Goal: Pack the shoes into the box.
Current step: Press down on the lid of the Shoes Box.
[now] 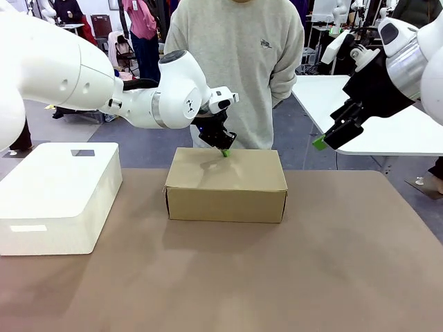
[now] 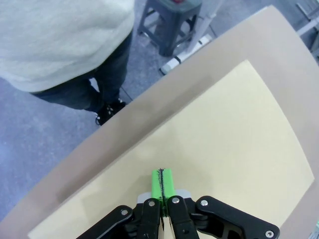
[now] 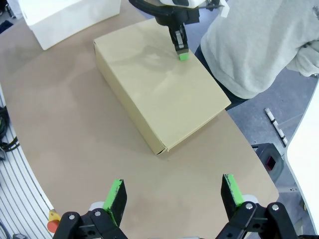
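The left claw (image 1: 223,149), pinched shut on nothing, hangs at the far edge of the closed tan shoebox (image 1: 227,183), tips at or just above its lid. The right claw (image 3: 173,195) hovers spread wide above the bench (image 1: 277,277), empty. Judging by the shut lid, packing looks finished; next, the left arm should lift clear.

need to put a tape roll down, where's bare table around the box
Bare table runs along the near edge in front of the box and to its right. There is a narrow gap between the box and the white box. The far edge is crowded: the left gripper and a person.
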Robot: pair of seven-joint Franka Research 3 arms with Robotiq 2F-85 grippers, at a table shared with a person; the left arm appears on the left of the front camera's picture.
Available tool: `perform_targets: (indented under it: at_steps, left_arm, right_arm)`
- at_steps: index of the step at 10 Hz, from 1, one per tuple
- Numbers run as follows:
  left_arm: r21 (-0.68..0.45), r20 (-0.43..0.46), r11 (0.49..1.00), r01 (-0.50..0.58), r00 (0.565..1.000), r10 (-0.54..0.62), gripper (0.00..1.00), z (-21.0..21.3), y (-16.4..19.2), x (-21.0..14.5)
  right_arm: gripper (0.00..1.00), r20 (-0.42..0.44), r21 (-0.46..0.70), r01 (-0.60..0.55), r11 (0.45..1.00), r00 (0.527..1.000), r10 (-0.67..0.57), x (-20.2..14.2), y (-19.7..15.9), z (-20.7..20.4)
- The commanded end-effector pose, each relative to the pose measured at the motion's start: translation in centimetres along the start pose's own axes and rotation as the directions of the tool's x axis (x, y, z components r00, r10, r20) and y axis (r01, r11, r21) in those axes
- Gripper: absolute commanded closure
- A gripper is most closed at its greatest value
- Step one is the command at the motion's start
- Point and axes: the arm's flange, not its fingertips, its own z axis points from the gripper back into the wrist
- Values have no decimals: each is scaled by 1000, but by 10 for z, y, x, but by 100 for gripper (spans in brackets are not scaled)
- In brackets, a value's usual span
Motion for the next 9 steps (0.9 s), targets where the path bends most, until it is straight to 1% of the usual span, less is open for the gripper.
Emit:
perform_targets:
  at_steps: [1,3,5,6,7,9]
  left_arm:
    - [106,10,993,-55,998,54,100,34,-4,-12]
    - [122,26,991,-56,998,53,100,59,-10,-22]
    - [113,48,991,-71,997,66,100,76,-12,-33]
    - [95,32,994,-60,998,58,100,81,-6,-37]
    - [91,38,995,-49,998,45,100,72,-11,-14]
    - [91,38,995,-49,998,45,100,72,-11,-14]
  right_arm:
    - [0,-6,-11,15,1000,1000,-15,0,2,-1]
    - [0,-6,-11,15,1000,1000,-15,0,2,-1]
    - [0,-6,-11,15,1000,1000,-15,0,2,-1]
    - [0,-6,-11,15,1000,1000,-15,0,2,-1]
    - [0,-6,-11,15,1000,1000,-15,0,2,-1]
    - [0,-6,-11,15,1000,1000,-15,0,2,-1]
